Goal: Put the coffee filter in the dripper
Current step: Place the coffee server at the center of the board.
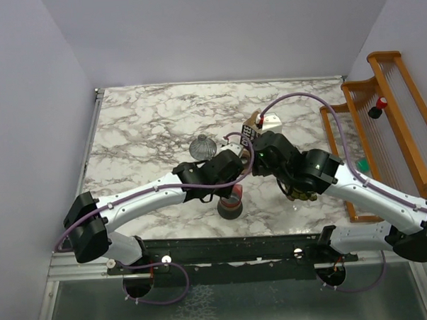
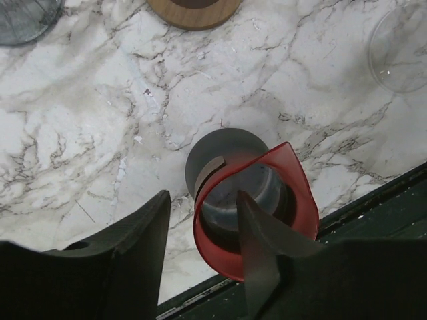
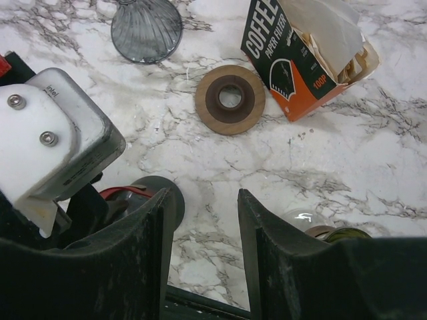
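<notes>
A red see-through dripper [image 2: 297, 193] stands on a round grey base [image 2: 220, 143] near the table's front edge; it also shows in the top view [image 1: 231, 197]. My left gripper [image 2: 203, 200] is open and straddles its rim, with one finger [image 2: 257, 247] inside the cone and the other [image 2: 137, 253] outside. White paper coffee filters [image 3: 330, 30] stick out of the open brown-and-orange COFFEE carton [image 3: 283, 63]. No loose filter shows. My right gripper [image 3: 203, 227] is open and empty, high over the marble just right of the red dripper [image 3: 123, 193].
A wooden ring [image 3: 230, 99] lies between the carton and the dripper. A grey ribbed glass cone [image 3: 145, 27] lies at the back left. A clear glass vessel [image 2: 400, 47] and brass parts [image 3: 337, 233] sit to the right. An orange rack [image 1: 392, 117] stands off the table's right side.
</notes>
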Robot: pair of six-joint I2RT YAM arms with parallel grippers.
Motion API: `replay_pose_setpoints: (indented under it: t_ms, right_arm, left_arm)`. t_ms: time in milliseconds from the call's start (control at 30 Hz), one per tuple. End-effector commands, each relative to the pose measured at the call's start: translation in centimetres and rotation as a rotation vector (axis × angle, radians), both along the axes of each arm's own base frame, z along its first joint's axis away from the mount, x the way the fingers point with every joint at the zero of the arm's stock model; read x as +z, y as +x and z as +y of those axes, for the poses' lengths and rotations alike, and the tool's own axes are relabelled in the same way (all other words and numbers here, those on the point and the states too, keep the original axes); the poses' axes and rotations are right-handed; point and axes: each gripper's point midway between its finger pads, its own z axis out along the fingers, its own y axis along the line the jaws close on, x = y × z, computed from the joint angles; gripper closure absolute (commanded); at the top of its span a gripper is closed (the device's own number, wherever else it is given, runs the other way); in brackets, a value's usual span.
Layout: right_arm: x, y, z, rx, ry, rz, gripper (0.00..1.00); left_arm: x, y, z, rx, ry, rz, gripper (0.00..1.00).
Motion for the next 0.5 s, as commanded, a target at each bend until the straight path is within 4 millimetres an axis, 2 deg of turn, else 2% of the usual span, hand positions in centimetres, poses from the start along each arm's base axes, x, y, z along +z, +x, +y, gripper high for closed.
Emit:
replay_pose_setpoints:
  t_ms: [0, 267, 467]
  right_arm:
    - [-0.4, 0.2, 0.2, -0.002, -0.010, 0.003, 0.52]
    - [-2.2, 1.5, 1.9, 0.028, -0.012, 0.038, 0.52]
    - [-4.8, 4.0, 2.3, 0.015, -0.021, 0.100, 0.53]
  left_arm:
    - [3.9, 1.7, 0.1, -0.008, -0.034, -0.126, 0.51]
    - [6.7, 5.3, 4.2, 0.080, -0.068, -0.195, 0.45]
    - [8.4, 8.0, 7.8, 0.169, -0.121, -0.270, 0.44]
